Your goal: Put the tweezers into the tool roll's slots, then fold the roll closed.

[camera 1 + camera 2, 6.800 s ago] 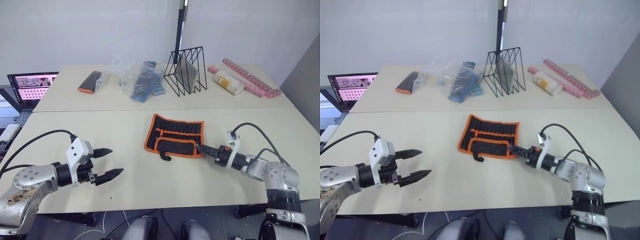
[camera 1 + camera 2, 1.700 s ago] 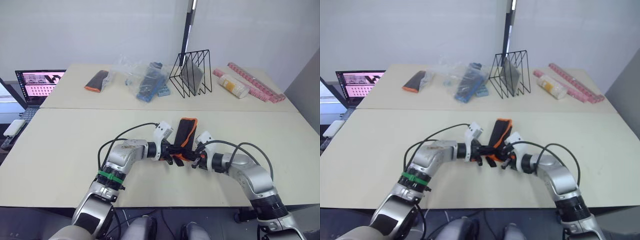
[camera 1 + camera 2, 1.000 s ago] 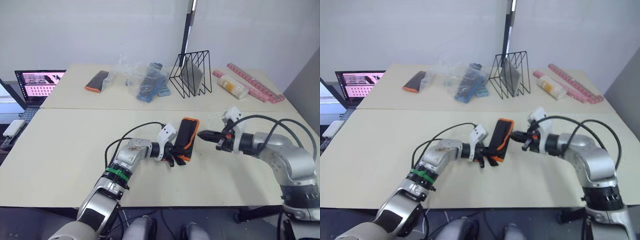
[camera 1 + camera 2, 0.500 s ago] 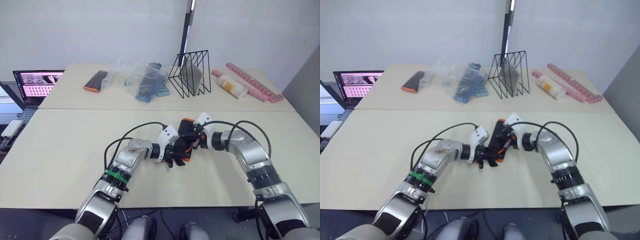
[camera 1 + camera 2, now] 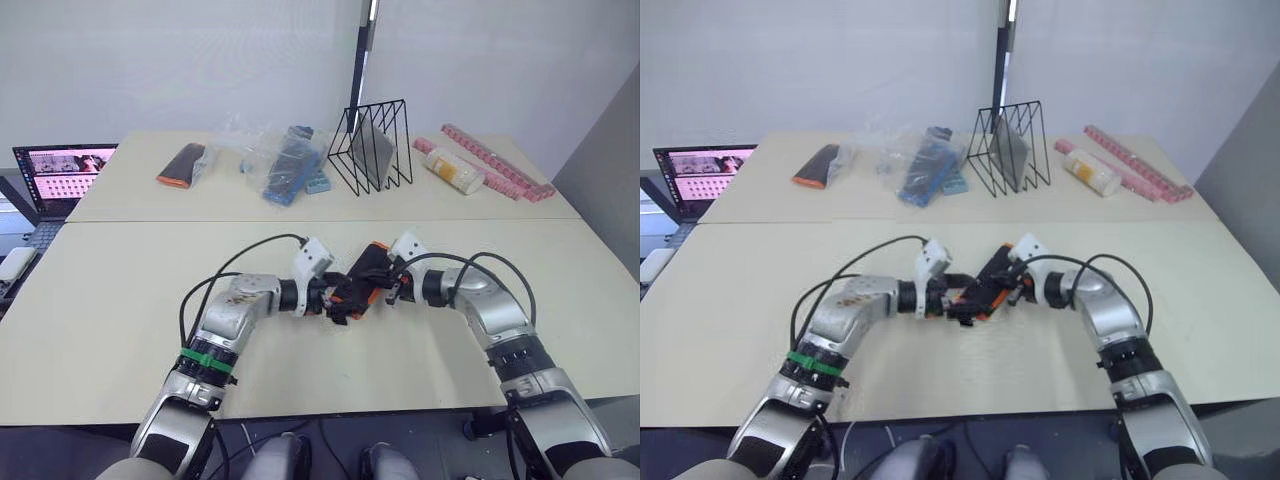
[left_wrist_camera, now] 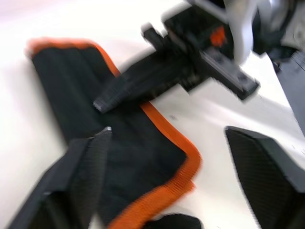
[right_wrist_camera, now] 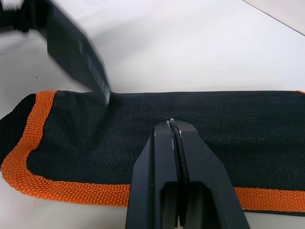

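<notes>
The right tool (image 7: 175, 125), its two black fingers pressed together with nothing between them, rests its tips on the black fabric of the tool roll (image 7: 119, 124), pinning it to the table (image 5: 130, 300). The left tool (image 6: 167, 138) comes in from the roll's left with its fingers spread wide, one finger (image 6: 71, 176) lying over the fabric, the other (image 6: 267, 176) off beyond the orange-bound edge; it grips nothing.

The roll lies folded over into a narrow dark strip on the near table, at the middle of the scene between the two arms, lying at a slant, orange binding showing along its edge and around one rounded end. No tweezers can be seen; whether they sit inside the folded fabric cannot be told.

Judging by how things lie, the step in hand is closing the roll, and it looks well along. To finish it cleanly, the right tool would best keep its downward hold near the middle of the strip so the fabric cannot spring open, while the left tool closes on the loose bound edge and carries it over squarely, keeping the binding lined up rather than dragging the whole roll sideways.

On the far table stand a black wire rack (image 5: 372, 142), clear plastic bags of blue items (image 5: 285, 160), a small black-and-orange pouch (image 5: 180, 164), and pink strips (image 5: 495, 160) at the right. A laptop (image 5: 58, 172) sits at the far left.
</notes>
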Robot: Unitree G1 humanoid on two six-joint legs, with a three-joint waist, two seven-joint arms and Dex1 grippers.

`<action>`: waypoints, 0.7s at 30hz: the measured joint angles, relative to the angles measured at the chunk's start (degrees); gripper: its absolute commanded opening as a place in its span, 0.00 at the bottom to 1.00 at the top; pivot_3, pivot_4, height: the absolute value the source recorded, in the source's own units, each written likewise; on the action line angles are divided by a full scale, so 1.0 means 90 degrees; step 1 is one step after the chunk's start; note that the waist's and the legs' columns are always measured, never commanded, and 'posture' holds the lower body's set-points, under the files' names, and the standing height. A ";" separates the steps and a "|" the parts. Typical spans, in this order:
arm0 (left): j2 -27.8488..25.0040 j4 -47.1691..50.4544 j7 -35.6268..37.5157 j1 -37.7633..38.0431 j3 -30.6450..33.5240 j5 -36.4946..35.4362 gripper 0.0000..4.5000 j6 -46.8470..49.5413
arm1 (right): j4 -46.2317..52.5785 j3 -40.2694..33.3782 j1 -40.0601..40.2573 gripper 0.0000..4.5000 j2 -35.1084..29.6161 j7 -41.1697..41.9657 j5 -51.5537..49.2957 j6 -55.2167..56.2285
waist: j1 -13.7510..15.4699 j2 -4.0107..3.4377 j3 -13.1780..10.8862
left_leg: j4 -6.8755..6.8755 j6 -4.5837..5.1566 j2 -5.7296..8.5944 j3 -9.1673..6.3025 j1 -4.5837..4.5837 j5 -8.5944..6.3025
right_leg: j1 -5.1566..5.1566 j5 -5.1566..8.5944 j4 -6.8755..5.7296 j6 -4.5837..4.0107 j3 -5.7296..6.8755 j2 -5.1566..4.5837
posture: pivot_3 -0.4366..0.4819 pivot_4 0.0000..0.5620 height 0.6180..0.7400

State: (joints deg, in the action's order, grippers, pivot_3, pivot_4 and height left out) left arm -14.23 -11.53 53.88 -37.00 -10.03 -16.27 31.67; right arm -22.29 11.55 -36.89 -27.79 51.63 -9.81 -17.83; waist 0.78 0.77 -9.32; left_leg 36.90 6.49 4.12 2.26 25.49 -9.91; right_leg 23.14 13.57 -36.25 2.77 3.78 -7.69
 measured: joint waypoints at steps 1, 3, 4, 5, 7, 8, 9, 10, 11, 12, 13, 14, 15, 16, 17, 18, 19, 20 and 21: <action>-0.0002 -0.0001 0.0028 -0.0026 0.0003 0.0000 0.58 -0.0077 | -0.0024 -0.0007 0.0001 0.00 0.0018 -0.0003 0.0011 0.0031 | -0.0002 0.0000 0.0000 | 0.0000 0.0000 0.0000 0.0000 0.0000 0.0000 | -0.0001 0.0000 0.0000 0.0000 0.0000 0.0000 | 0.48 0.27 0.73; 0.0025 -0.0048 0.0092 -0.0039 -0.0033 0.0020 0.43 -0.0207 | -0.0075 -0.0033 0.0003 0.00 0.0050 0.0000 0.0013 0.0081 | -0.0003 -0.0002 0.0002 | 0.0000 0.0000 0.0000 0.0000 -0.0002 0.0000 | -0.0001 0.0000 0.0000 0.0000 0.0000 0.0002 | 0.48 0.27 0.73; 0.0061 -0.0102 0.0093 -0.0039 -0.0064 0.0034 0.37 -0.0258 | -0.0089 -0.0049 0.0008 0.00 0.0063 0.0001 0.0013 0.0099 | -0.0003 -0.0001 0.0002 | 0.0000 0.0000 0.0000 0.0000 -0.0002 0.0000 | -0.0001 0.0000 0.0000 0.0000 -0.0001 0.0003 | 0.48 0.27 0.73; 0.0107 -0.0198 0.0092 -0.0040 -0.0102 0.0042 0.29 -0.0341 | -0.0096 -0.0063 0.0013 0.00 0.0077 -0.0001 0.0015 0.0107 | -0.0004 -0.0002 0.0002 | 0.0000 -0.0001 0.0000 0.0000 -0.0002 0.0000 | 0.0000 0.0000 -0.0001 0.0000 -0.0002 0.0004 | 0.48 0.27 0.73; 0.0201 -0.0422 0.0078 -0.0043 -0.0145 0.0060 0.14 -0.0466 | -0.0097 -0.0085 0.0023 0.00 0.0119 -0.0019 0.0026 0.0112 | -0.0010 -0.0002 0.0003 | 0.0000 0.0000 0.0000 0.0000 -0.0002 0.0000 | 0.0001 -0.0001 -0.0001 -0.0001 -0.0003 0.0005 | 0.48 0.27 0.73; 0.0247 -0.0565 0.0064 -0.0049 -0.0162 0.0098 0.06 -0.0566 | -0.0095 -0.0098 0.0034 0.00 0.0145 -0.0041 0.0027 0.0118 | -0.0012 -0.0002 0.0003 | 0.0000 0.0000 -0.0001 0.0000 -0.0003 -0.0001 | 0.0001 -0.0001 -0.0002 -0.0001 -0.0004 0.0005 | 0.48 0.27 0.73; 0.0271 -0.0705 0.0049 -0.0055 -0.0198 0.0189 0.01 -0.0665 | -0.0094 -0.0108 0.0042 0.00 0.0171 -0.0057 0.0027 0.0128 | -0.0012 -0.0002 0.0003 | -0.0001 0.0000 -0.0001 0.0000 -0.0003 -0.0001 | 0.0001 -0.0001 -0.0002 -0.0001 -0.0003 0.0005 | 0.48 0.27 0.73; 0.0277 -0.0869 0.0013 -0.0067 -0.0267 0.0299 0.01 -0.0784 | -0.0091 -0.0125 0.0054 0.00 0.0197 -0.0067 0.0027 0.0132 | -0.0011 -0.0002 0.0003 | -0.0001 0.0000 -0.0001 0.0000 -0.0003 -0.0001 | 0.0001 -0.0001 -0.0003 -0.0001 -0.0003 0.0005 | 0.48 0.27 0.73; 0.0307 -0.1091 -0.0061 -0.0083 -0.0323 0.0425 0.01 -0.0903 | -0.0081 -0.0163 0.0087 0.00 0.0229 -0.0082 0.0025 0.0143 | -0.0011 -0.0001 0.0004 | -0.0001 0.0000 -0.0001 0.0000 -0.0004 -0.0001 | 0.0001 -0.0001 -0.0006 -0.0002 -0.0003 0.0005 | 0.48 0.27 0.73; 0.0361 -0.1276 -0.0133 -0.0100 -0.0355 0.0526 0.01 -0.0986 | -0.0069 -0.0201 0.0126 0.00 0.0259 -0.0101 0.0024 0.0162 | -0.0011 -0.0001 0.0005 | -0.0001 0.0001 -0.0001 0.0000 -0.0004 -0.0001 | 0.0001 -0.0002 -0.0007 -0.0002 -0.0004 0.0005 | 0.48 0.27 0.73; 0.0449 -0.1495 -0.0216 -0.0157 -0.0362 0.0573 0.01 -0.1115 | -0.0052 -0.0239 0.0182 0.00 0.0276 -0.0133 0.0024 0.0209 | -0.0010 -0.0001 0.0006 | -0.0001 0.0001 -0.0001 0.0000 -0.0005 -0.0001 | 0.0001 -0.0002 -0.0007 -0.0002 -0.0004 0.0004 | 0.48 0.27 0.73; 0.0558 -0.1695 -0.0310 -0.0250 -0.0375 0.0630 0.01 -0.1201 | -0.0036 -0.0245 0.0221 0.00 0.0282 -0.0170 0.0030 0.0253 | -0.0009 0.0001 0.0013 | -0.0001 0.0002 -0.0001 0.0000 -0.0005 -0.0002 | 0.0000 -0.0003 -0.0006 -0.0002 -0.0003 0.0002 | 0.48 0.27 0.73; 0.0634 -0.1912 -0.0383 -0.0342 -0.0414 0.0717 0.01 -0.1303 | -0.0021 -0.0241 0.0253 0.00 0.0297 -0.0220 0.0060 0.0279 | -0.0007 0.0002 0.0027 | -0.0001 0.0002 -0.0001 0.0000 -0.0005 -0.0002 | -0.0001 -0.0003 -0.0004 -0.0001 -0.0002 0.0002 | 0.48 0.27 0.73; 0.0662 -0.2044 -0.0425 -0.0385 -0.0480 0.0816 0.01 -0.1410 | -0.0022 -0.0236 0.0278 0.00 0.0320 -0.0289 0.0086 0.0299 | -0.0010 0.0001 0.0045 | -0.0001 0.0002 -0.0001 0.0001 -0.0009 -0.0002 | -0.0005 -0.0003 -0.0003 0.0000 -0.0003 0.0001 | 0.48 0.27 0.73; 0.0661 -0.2106 -0.0451 -0.0392 -0.0558 0.0906 0.01 -0.1479 | -0.0035 -0.0237 0.0308 0.00 0.0348 -0.0369 0.0106 0.0330 | -0.0010 -0.0001 0.0062 | -0.0001 0.0002 -0.0001 0.0001 -0.0015 -0.0003 | -0.0010 -0.0003 -0.0003 0.0000 -0.0003 0.0001 | 0.48 0.27 0.73; 0.0661 -0.2158 -0.0473 -0.0382 -0.0622 0.0965 0.01 -0.1545 | -0.0102 -0.0249 0.0328 0.00 0.0426 -0.0476 0.0150 0.0407 | -0.0012 0.0000 0.0093 | -0.0003 0.0003 -0.0001 0.0001 -0.0023 -0.0003 | -0.0015 -0.0003 -0.0003 0.0000 -0.0003 0.0000 | 0.48 0.27 0.73; 0.0659 -0.2178 -0.0493 -0.0373 -0.0640 0.1015 0.01 -0.1561 | -0.0164 -0.0259 0.0331 0.00 0.0474 -0.0572 0.0190 0.0484 | -0.0015 0.0001 0.0119 | -0.0004 0.0003 -0.0001 0.0000 -0.0026 -0.0004 | -0.0018 -0.0003 -0.0002 0.0000 -0.0004 0.0001 | 0.48 0.27 0.73; 0.0651 -0.2181 -0.0515 -0.0361 -0.0650 0.1053 0.01 -0.1555 | -0.0310 -0.0275 0.0310 0.00 0.0555 -0.0724 0.0205 0.0591 | -0.0019 0.0007 0.0148 | -0.0005 0.0002 -0.0002 0.0000 -0.0029 -0.0004 | -0.0019 -0.0003 -0.0002 0.0000 -0.0005 0.0001 | 0.48 0.27 0.73; 0.0619 -0.2167 -0.0522 -0.0329 -0.0666 0.1070 0.01 -0.1552 | -0.0540 -0.0320 0.0242 0.00 0.0650 -0.0957 0.0219 0.0719 | -0.0027 0.0008 0.0172 | -0.0005 0.0002 -0.0002 0.0000 -0.0033 -0.0004 | -0.0020 -0.0004 -0.0002 -0.0001 -0.0009 0.0002 | 0.48 0.27 0.73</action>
State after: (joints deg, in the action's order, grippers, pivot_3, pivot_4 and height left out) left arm -8.66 -31.03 49.18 -39.97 -16.03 -6.64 17.70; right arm -27.14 8.67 -34.72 -21.94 43.02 -7.83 -11.35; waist 0.54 0.85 -7.77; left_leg 36.85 6.51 4.10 2.27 25.19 -9.94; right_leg 22.96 13.54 -36.27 2.76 3.70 -7.67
